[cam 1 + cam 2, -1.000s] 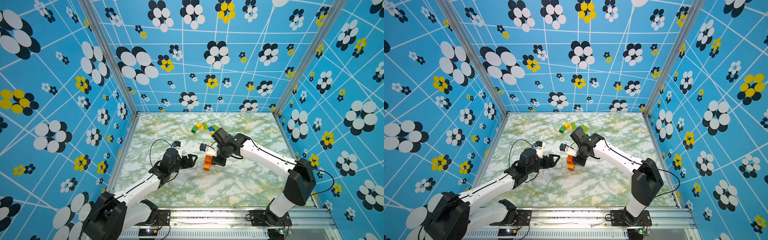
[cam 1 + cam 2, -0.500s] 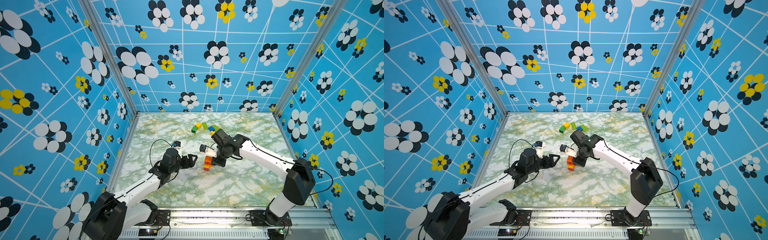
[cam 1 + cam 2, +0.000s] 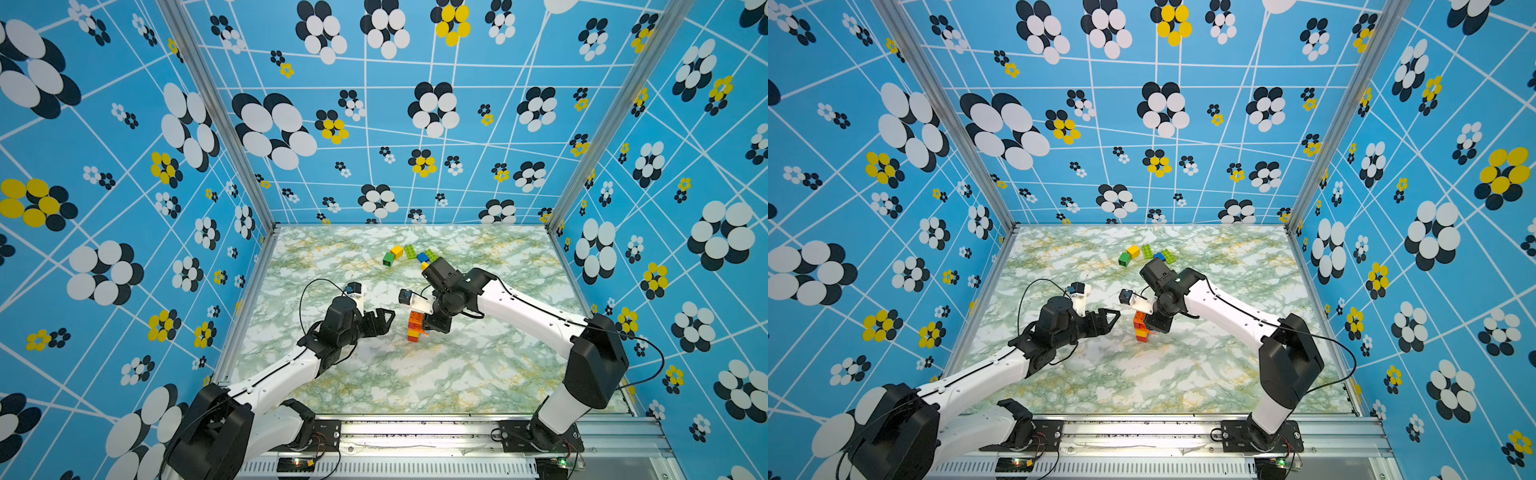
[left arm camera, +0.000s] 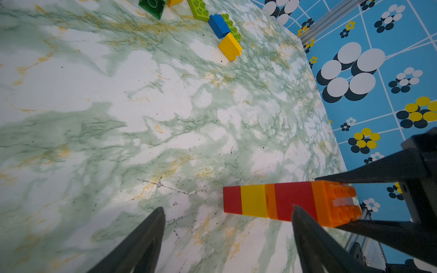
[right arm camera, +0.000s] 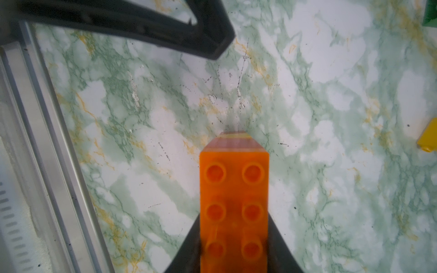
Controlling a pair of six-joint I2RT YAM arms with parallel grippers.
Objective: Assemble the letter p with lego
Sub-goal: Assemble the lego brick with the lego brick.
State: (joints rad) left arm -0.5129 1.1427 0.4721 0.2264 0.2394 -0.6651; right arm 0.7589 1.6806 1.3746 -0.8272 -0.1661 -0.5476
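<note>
The marble table fills the floor of the blue flowered enclosure in both top views; the left arm and right arm reach in from the near rail toward the middle of it.

The left gripper sits just beside the stack, its jaws spread wide and empty; in the left wrist view its dark fingers frame bare marble, with the stack close to one of them but not between them.

The right gripper comes down from above with its jaws narrow, clamped on the orange brick that tops the stack; in the right wrist view the fingers press the long sides of that six-studded brick.

The stack stands upright near the table's centre, between the two grippers; in the left wrist view its layers read red at the base, then yellow, a thin orange band, red, and orange on top.

The loose bricks lie in a cluster near the far edge, well apart from the stack: a green brick, a yellow brick touching it, a lime brick, a blue brick against a second lime brick, and a second yellow brick just beside them.
</note>
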